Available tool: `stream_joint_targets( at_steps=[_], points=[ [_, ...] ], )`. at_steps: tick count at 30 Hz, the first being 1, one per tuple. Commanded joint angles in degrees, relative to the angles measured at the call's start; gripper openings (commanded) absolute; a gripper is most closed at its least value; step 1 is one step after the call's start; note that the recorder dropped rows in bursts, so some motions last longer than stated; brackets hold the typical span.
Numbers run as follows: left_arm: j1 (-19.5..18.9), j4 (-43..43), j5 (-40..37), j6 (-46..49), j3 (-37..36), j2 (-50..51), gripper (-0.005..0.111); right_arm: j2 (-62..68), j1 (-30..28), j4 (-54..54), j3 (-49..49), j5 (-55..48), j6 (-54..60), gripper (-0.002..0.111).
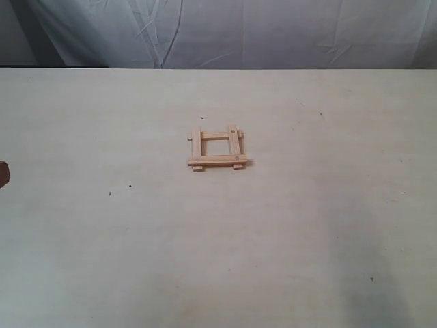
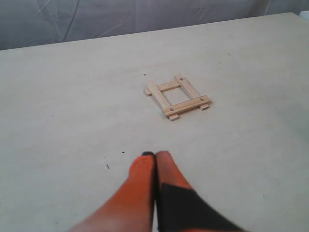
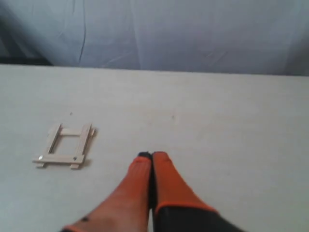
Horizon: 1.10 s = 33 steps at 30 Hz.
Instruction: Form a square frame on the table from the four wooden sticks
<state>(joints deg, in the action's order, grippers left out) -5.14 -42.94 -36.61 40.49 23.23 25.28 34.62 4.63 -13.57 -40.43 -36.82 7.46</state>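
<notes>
**Square frame lies clear of both grippers**

The square frame (image 1: pixel 216 149) of four wooden sticks (image 1: pixel 217 160) rests on the table (image 1: pixel 328 225), just toward twelve o'clock of the exterior view's centre. The left gripper (image 2: pixel 155 155) and right gripper (image 3: pixel 151 155) each have their fingers pressed together and empty. The frame lies ahead of them, well apart.

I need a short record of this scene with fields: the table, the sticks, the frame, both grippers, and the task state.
table: pale wood-grain top
sticks: four sticks, all in the frame
frame: closed square, corners overlapping, ends sticking out slightly
left gripper: shut, empty, apart from the frame
right gripper: shut, empty, apart from the frame
task state: looks finished
</notes>
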Motion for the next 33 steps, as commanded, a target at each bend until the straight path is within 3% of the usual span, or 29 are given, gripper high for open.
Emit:
stream_joint_targets(
  at_steps=[1, 6, 16, 21, 33],
  points=[
    [0.1, 0.0, 0.6, 0.2, -0.4, -0.3, 0.000, -8.6, -6.9, 0.9, 0.7, -0.9, 0.4, 0.000],
    [0.1, 0.0, 0.6, 0.2, -0.4, -0.3, 0.000, -18.7, -11.4, 1.1, 5.6, -0.2, 0.4, 0.000],
    [0.1, 0.0, 0.6, 0.2, -0.4, -0.3, 0.000, -25.3, -11.4, 1.6, 17.5, 5.3, -0.9, 0.000],
    [0.1, 0.0, 0.6, 0.2, -0.4, -0.3, 0.000, -28.7, -11.4, 8.8, 24.1, 8.5, -8.2, 0.000],
    [0.1, 0.1, 0.6, 0.2, -0.4, -0.3, 0.000, -34.6, -8.5, 9.4, 35.5, 11.7, -8.5, 0.000]
  ],
)
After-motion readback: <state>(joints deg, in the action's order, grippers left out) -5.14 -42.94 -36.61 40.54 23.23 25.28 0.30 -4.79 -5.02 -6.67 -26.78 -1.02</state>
